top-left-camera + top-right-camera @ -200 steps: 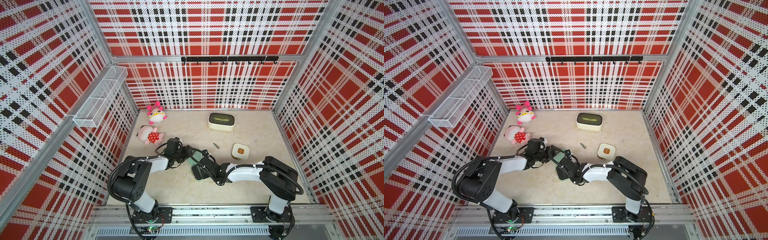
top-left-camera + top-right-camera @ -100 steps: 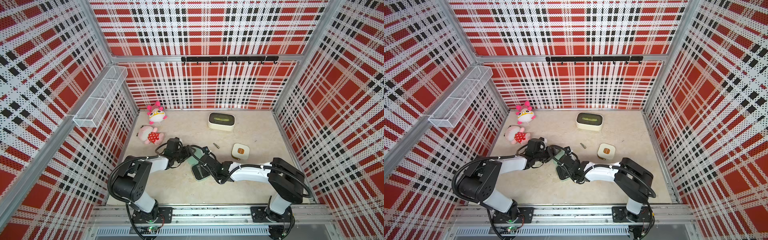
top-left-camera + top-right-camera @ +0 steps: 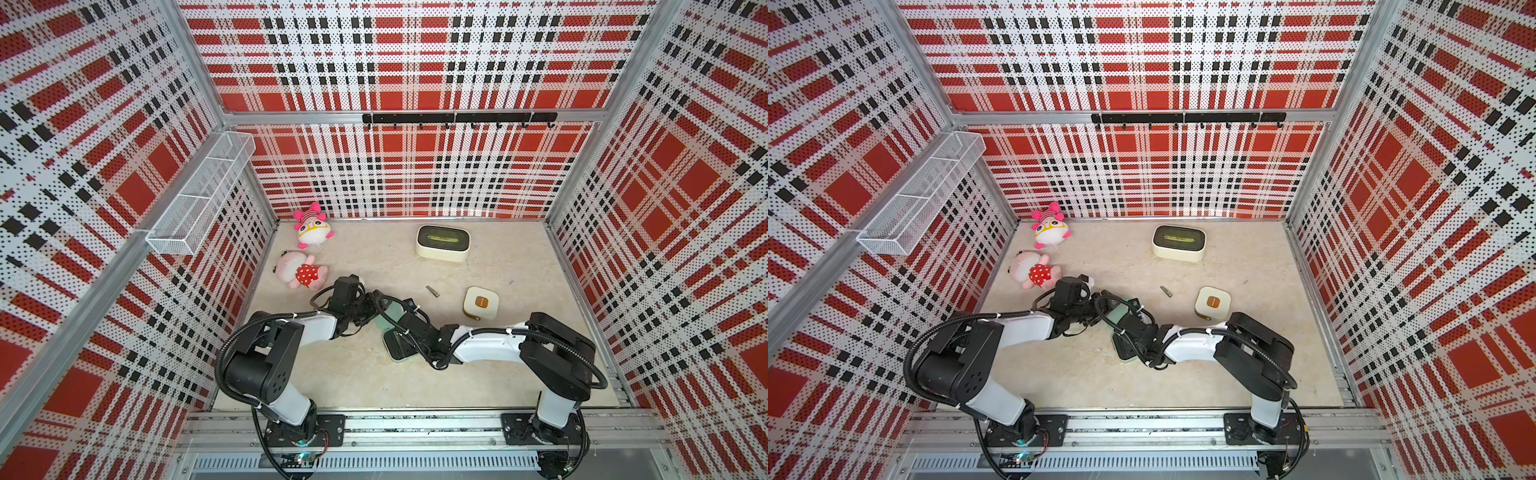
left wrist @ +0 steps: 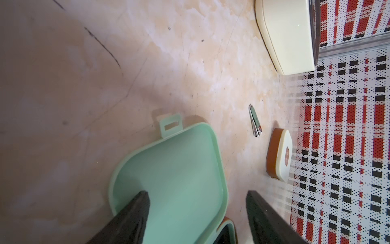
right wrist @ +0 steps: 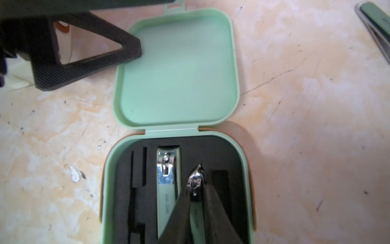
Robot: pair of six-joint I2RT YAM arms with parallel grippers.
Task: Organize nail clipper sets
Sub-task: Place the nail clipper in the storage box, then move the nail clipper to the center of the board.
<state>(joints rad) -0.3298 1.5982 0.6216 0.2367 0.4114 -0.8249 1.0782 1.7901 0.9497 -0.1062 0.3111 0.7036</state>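
Marbled tabletop: a small clipper is pinched by the right gripper over the open mint case, a larger clipper already seated; the left gripper is held open at its lid. A third clipper is left loose nearby.

No wording can be read in full. In the right wrist view, at lower centre, small grey print is seen on the mint handles of the seated clipper and the pinched clipper (too blurred to be spelled out). Cut-off letters are seen on the loose clipper at upper right. In both top views the orange label on the cream case and a faint line in the box window are illegible.
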